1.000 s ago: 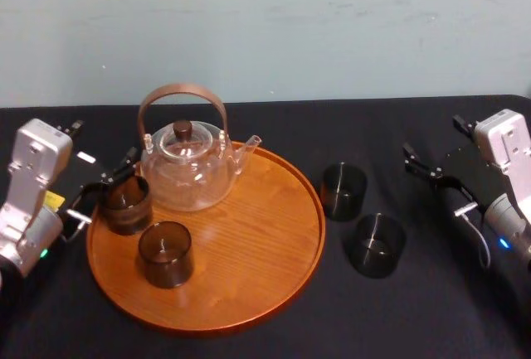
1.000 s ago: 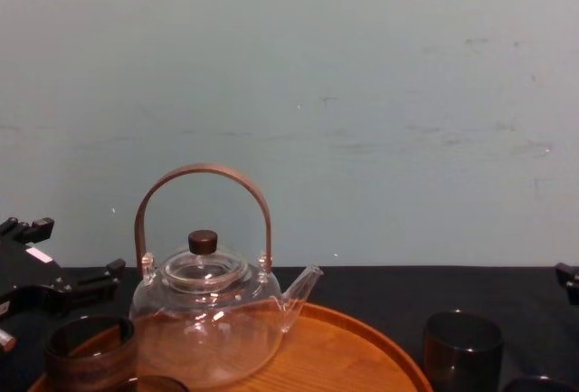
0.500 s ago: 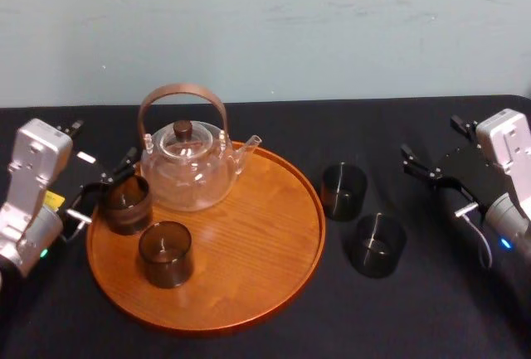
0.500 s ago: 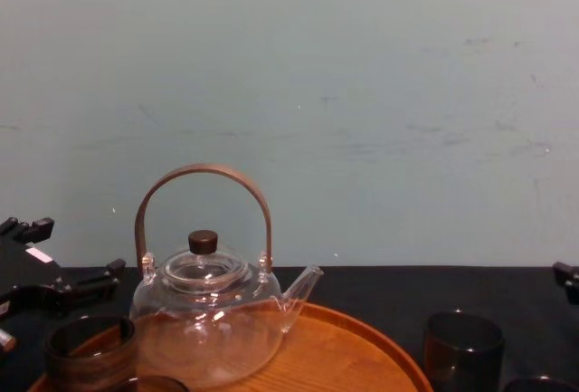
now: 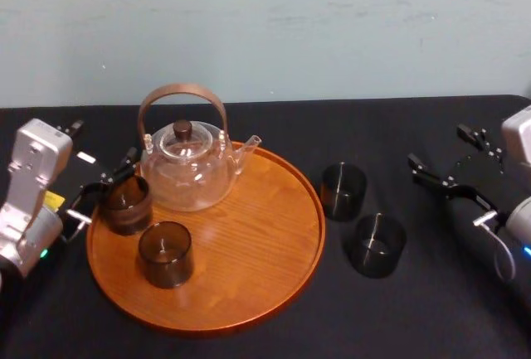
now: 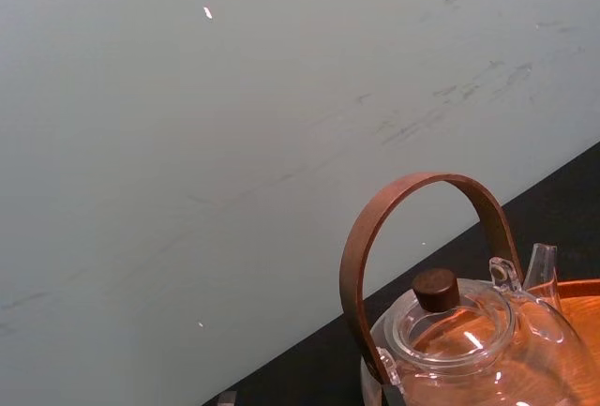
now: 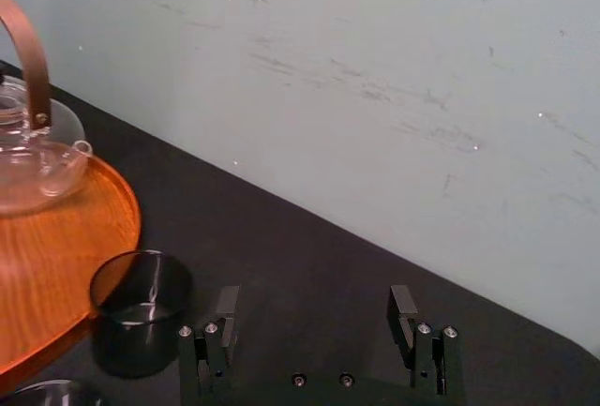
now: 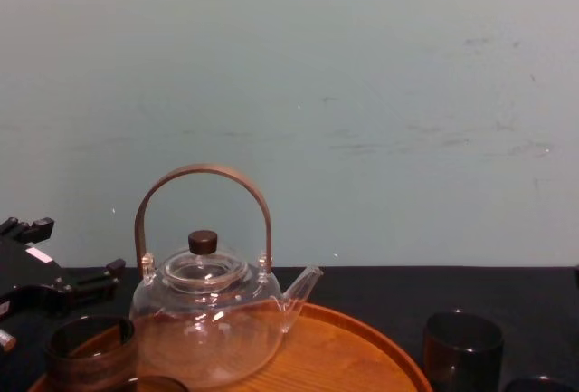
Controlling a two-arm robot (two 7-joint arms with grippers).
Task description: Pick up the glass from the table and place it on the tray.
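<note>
Left tool (image 5: 101, 186) is spread open at the tray's (image 5: 274, 288) left rim, just beside a glass (image 5: 126, 204) already set there. Right of the tray, a far glass (image 5: 343, 191) and near glass (image 5: 379, 245) are left on the surface (image 5: 249, 118), close together. Right tool (image 7: 314, 298) is held open near the right edge. One could probably get knocked while the other's grabbed. No writing can be read.

the tray (image 5: 257, 264) is orange-brown with wood grain. the teapot (image 5: 189, 178) is clear, its handle (image 5: 181, 91) brown. the glass (image 5: 343, 191) is smoky dark. the table (image 5: 348, 118) is black, the wall (image 5: 332, 27) pale blue-grey.
</note>
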